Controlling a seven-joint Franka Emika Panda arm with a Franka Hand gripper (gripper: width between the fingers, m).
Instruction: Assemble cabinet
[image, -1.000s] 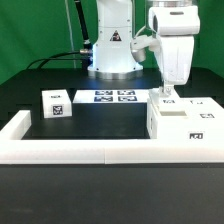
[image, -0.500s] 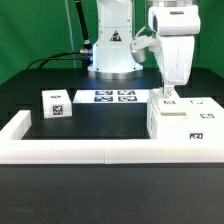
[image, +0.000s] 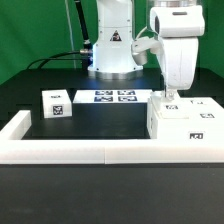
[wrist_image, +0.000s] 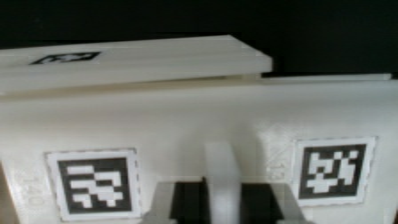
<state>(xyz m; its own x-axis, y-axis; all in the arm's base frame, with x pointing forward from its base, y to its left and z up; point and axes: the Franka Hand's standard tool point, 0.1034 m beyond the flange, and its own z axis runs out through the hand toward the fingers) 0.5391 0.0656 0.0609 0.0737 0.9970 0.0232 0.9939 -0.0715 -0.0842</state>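
Exterior view: the cabinet (image: 186, 122) is seen as a white boxy block on the black table (image: 100, 122), at about 4 o'clock from the picture centre. It is set against the inside of the white border rail (image: 90, 150), in the corner on the exterior view's right. A small tag (image: 197, 133) is noted on its front face, and further tags are seen on its top.

The gripper (image: 168, 97) is held straight down over the cabinet's top, toward the edge on the exterior view's left. Its tips are at the top surface or just above it; contact cannot be confirmed. The fingers are nearly together, clamped on something narrow between them.

A loose box part (image: 55, 104), white with a tag on its face, is placed at 9 o'clock from the cabinet, well apart from it. The marker board (image: 113, 96) is laid flat at about 10 o'clock from the cabinet, between the box part and the gripper, in front of the robot base (image: 112, 45).

Wrist view: the cabinet (wrist_image: 196, 120) fills the frame at close range. Two tags (wrist_image: 93, 182) (wrist_image: 333, 168) are recorded side by side on the nearest white surface, and another tag (wrist_image: 63, 57) on a panel beyond. Blurred pale uprights (wrist_image: 214, 195) are seen between the two near tags; it cannot be told what they are.
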